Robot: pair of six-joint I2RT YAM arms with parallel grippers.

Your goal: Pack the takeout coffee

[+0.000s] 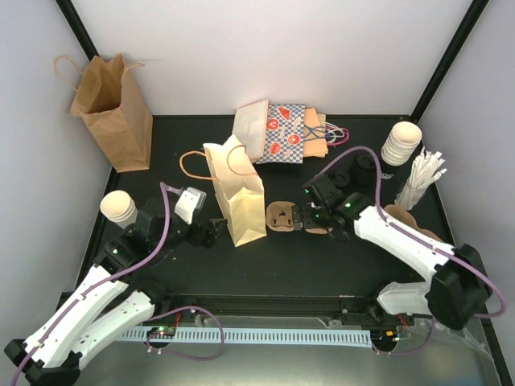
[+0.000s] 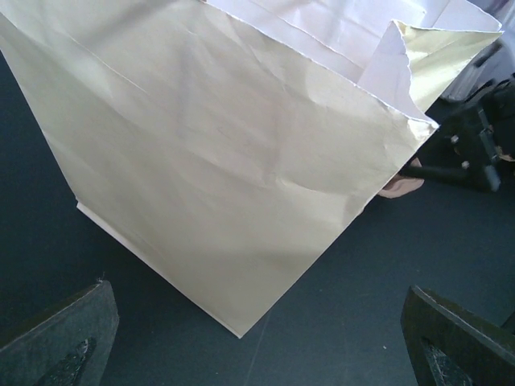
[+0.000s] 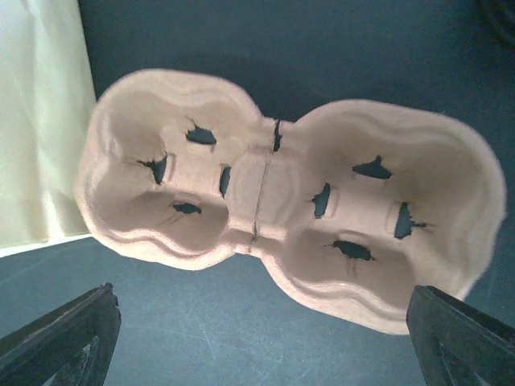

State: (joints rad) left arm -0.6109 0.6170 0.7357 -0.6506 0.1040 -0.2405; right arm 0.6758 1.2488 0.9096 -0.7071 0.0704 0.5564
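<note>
Broadly, packing looks barely begun. Largest is the brown paper bag [image 1: 113,112], upright well to the back left of the cream handled bag [image 1: 237,201], which stands mid-table. Behind the cream bag, slightly to its right, lie flat patterned bags [image 1: 282,133]. The left gripper [image 2: 257,354] hovers just left of the cream bag, fingers spread wide, holding nothing. The right gripper [image 3: 257,346] hangs just right of it, jaws likewise wide apart, over a pulp two-cup carrier [image 3: 273,201]. The carrier lies on the table just beside the bag's base, not between the fingers, and both its wells are empty. One stack of white paper cups [image 1: 401,143] sits well to the bag's back right, a second stack [image 1: 119,207] well to its left. I judge cups must yet go into the carrier and the carrier into the bag, whose inside is hidden. White sticks [image 1: 422,177] stand well right of the bag. No writing is readable; the patterned bags show only red-and-checked print.
</note>
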